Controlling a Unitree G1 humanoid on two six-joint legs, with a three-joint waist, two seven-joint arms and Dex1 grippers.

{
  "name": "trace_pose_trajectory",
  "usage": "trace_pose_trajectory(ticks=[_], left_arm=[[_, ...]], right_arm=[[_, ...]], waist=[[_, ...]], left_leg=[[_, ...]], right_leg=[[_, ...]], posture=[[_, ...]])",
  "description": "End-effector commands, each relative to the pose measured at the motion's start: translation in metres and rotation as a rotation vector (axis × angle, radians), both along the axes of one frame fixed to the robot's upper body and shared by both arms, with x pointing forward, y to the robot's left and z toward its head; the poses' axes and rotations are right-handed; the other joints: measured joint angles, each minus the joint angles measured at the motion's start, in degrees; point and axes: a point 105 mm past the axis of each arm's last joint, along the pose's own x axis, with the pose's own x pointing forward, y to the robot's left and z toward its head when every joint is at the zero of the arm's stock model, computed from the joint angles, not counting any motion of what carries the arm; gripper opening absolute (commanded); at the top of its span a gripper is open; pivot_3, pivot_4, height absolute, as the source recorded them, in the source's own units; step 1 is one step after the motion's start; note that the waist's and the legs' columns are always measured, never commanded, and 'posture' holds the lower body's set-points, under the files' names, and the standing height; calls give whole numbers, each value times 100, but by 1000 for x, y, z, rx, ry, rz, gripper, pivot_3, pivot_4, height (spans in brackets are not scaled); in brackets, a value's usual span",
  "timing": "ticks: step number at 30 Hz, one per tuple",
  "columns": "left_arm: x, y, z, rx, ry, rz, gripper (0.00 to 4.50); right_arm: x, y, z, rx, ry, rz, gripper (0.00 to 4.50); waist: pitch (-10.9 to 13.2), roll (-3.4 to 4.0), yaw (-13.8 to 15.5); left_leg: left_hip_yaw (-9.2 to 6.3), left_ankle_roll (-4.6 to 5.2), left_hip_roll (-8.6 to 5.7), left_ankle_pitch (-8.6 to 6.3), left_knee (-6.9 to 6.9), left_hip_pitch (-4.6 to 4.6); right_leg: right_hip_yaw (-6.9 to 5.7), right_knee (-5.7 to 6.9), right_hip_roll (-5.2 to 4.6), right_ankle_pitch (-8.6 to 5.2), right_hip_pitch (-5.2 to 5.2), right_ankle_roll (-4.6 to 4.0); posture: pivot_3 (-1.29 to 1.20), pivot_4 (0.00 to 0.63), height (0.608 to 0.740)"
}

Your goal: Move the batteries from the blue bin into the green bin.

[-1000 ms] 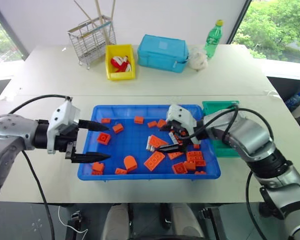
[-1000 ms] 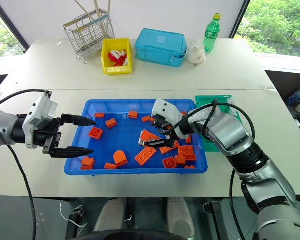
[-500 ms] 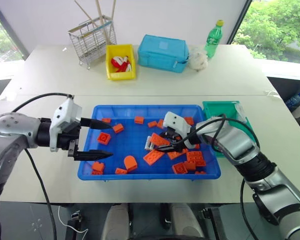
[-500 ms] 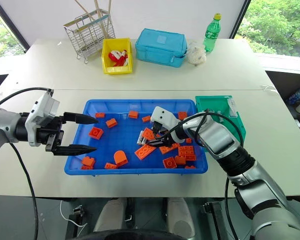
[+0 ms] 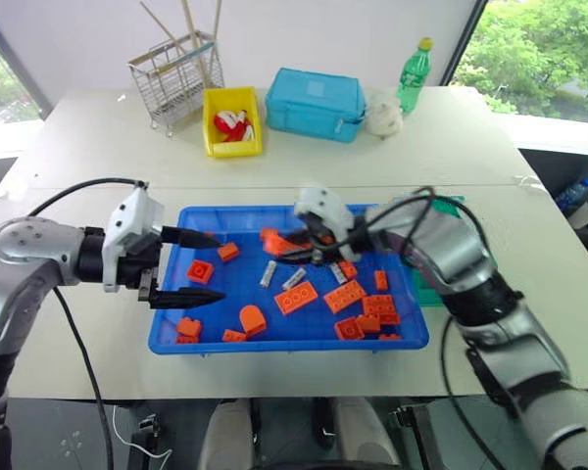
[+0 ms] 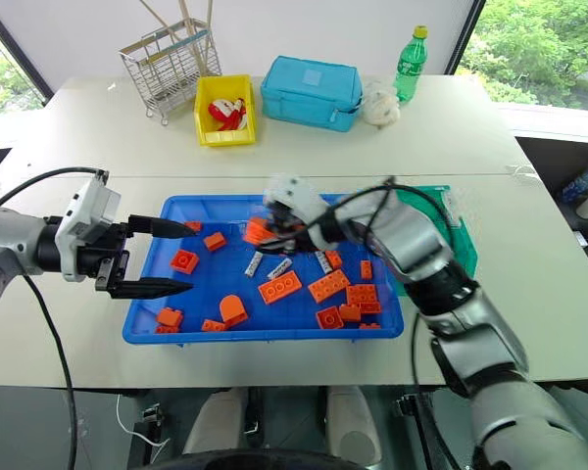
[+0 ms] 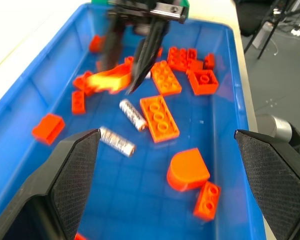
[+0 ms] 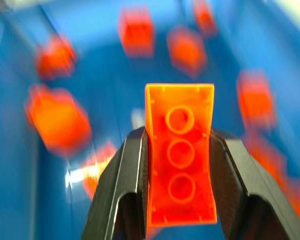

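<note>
The right pincer (image 8: 179, 165) had its two black fingers closed on an orange brick (image 8: 180, 155), hollow underside up, gripped by its long sides and held above the floor of the blue bin (image 5: 176, 328). That was not a battery; by my reading the step in hand was clearing a brick off the pile so the cells beneath could be reached.

Just below and to the near side of that pincer, three batteries (image 5: 294, 278) lay loose on the bin floor, close together but not touching, among scattered bricks. None was yet in the green bin (image 6: 463, 235), which sat behind the right forearm, beside the blue bin's far right end.

The left pincer (image 5: 188, 266) stood wide open and empty over the bin's left rim, its tips pointing in toward the batteries, well apart from them.

The next move probably called for dropping the brick to one side within the blue bin, clear of the cells, then coming down on one battery across its width.

Beyond the bins, a yellow bin (image 5: 232, 121) stood at the table's far side.
</note>
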Motion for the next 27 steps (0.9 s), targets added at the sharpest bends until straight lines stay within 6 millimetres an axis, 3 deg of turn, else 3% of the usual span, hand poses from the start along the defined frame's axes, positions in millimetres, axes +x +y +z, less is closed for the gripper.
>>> trace_pose_trajectory(ticks=[1, 4, 5, 9, 12, 17, 27], left_arm=[[1, -2, 4, 0, -36, -7, 4500], [1, -1, 4, 0, -39, 3, 4500], [0, 0, 4, 0, -40, 9, 4500], [-3, 6, 4, 0, -40, 40, 4500], [-6, 10, 2, 2, -34, 58, 4500], [-9, 13, 0, 1, -27, 68, 4500], [-3, 10, 1, -5, -29, 52, 4500]], right_arm=[[-1, 31, -2, -5, -40, 75, 1107], [-5, 56, -12, -22, -36, 129, 1107], [-7, 64, -15, -28, -35, 148, 2168], [-8, 79, -23, -71, -86, 183, 4149], [-6, 75, -20, -74, -94, 174, 4149], [2, 50, -22, -104, -104, 99, 4149], [11, 22, -41, -126, -60, -57, 4149]], waist=[[0, -1, 30], [-1, -2, 57], [-2, -4, 50], [-2, -3, 21], [-2, -3, 32], [-2, -5, 40], [-2, -5, 17]], left_leg=[[-2, 0, 0, 0, -1, 0], [-3, 0, -2, 0, -1, -5], [0, 0, -4, 0, 3, -7], [3, 0, -3, 0, 5, -8], [-2, -1, -2, 0, 4, -7], [-1, -1, -4, 0, 4, -8], [-2, -1, -2, 0, 2, -5]], right_leg=[[-3, 2, 0, -1, -1, -1], [-8, 4, -7, -2, 0, -2], [-7, 3, -12, -2, 0, -2], [-5, 1, -13, -2, 0, -2], [-10, 5, -12, -2, -2, -3], [-11, 4, -16, -10, 0, -16], [-11, 6, -11, -8, -2, -13]], posture=[[0, 150, 736], [0, 150, 736], [0, 150, 736], [0, 150, 736], [0, 150, 736], [0, 150, 736], [0, 150, 736]])
